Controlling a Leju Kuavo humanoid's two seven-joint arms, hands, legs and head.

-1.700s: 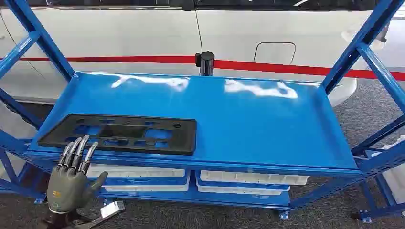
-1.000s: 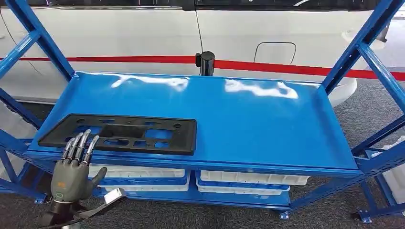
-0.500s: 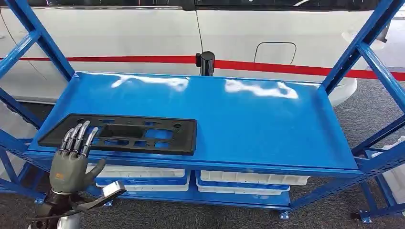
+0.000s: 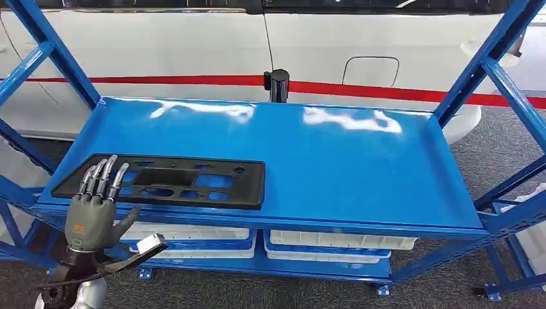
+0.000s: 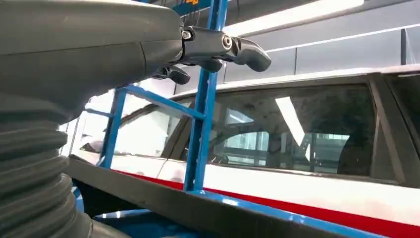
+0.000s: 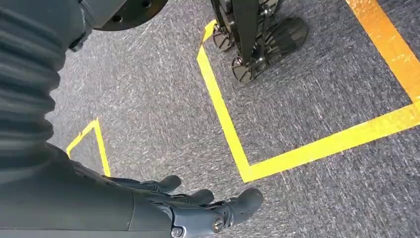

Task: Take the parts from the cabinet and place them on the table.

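Observation:
A flat black panel part [image 4: 174, 181] with several cut-outs lies on the left front of the blue cabinet shelf [image 4: 335, 161]. My left hand [image 4: 93, 212] is raised at the shelf's front left edge, fingers straight and apart, fingertips [image 4: 103, 168] over the panel's near left end; whether they touch it I cannot tell. It holds nothing. In the left wrist view the left hand [image 5: 208, 47] shows extended fingers before a blue upright. In the right wrist view my right hand [image 6: 198, 210] hangs over grey carpet, fingers loosely extended and empty.
Blue slanted frame posts [image 4: 489, 58] flank the shelf on both sides. White bins [image 4: 335, 244] sit on the lower shelf. A black post [image 4: 278, 84] with a red barrier belt stands behind the shelf, before a white car. Yellow floor tape [image 6: 233, 144] marks the carpet.
My left hand has risen and moved forward, so its fingertips now reach over the black panel's near left end. The panel has not moved.

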